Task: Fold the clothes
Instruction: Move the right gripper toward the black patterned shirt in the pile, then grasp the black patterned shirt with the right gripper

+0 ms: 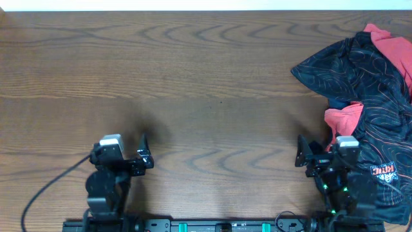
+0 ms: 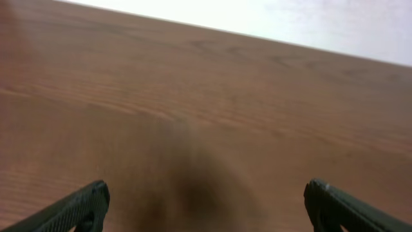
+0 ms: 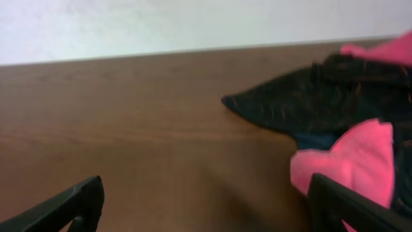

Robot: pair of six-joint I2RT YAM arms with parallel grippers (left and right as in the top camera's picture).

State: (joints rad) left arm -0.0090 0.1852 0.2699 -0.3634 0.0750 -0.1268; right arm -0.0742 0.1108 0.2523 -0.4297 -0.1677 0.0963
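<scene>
Dark brown wood-grain table (image 1: 206, 77), matte, w/ long wavy grain lines; a pale wall strip (image 1: 193, 4) runs along the far edge, plain white in both wrist views. L gripper (image 1: 145, 152) sits near the front edge, L of centre, jaws spread wide, nothing between them. The L wrist view shows the same: two dark fingertips at the bottom corners w/ only bare, blurry wood between, gripper (image 2: 206, 191) empty. A black cable (image 1: 51, 187) curves off the L arm toward the front-left corner. R gripper (image 1: 302, 154) is also wide open and empty, pointing at bare table. In its wrist cam (image 3: 206, 187) the fingers (image 3: 84, 200) frame wood, w/ cloth starting off to the R. The clothes are heaped at the table's R side, far corner down to the front edge. The black jersey (image 1: 367, 77) lies on top, crumpled, thin fabric w/ fine orange-red contour lines, a pointed flap sticking out toward centre, and a colourful logo (image 1: 384, 173) near the front. The red T-shirt (image 1: 389, 42) peeks out at the far R and again as a pinkish fold mid-heap. A sliver of navy cloth (image 3: 317, 140) shows between jersey and red fold. The jersey's edge runs right beside the R arm; can't tell if touching.
</scene>
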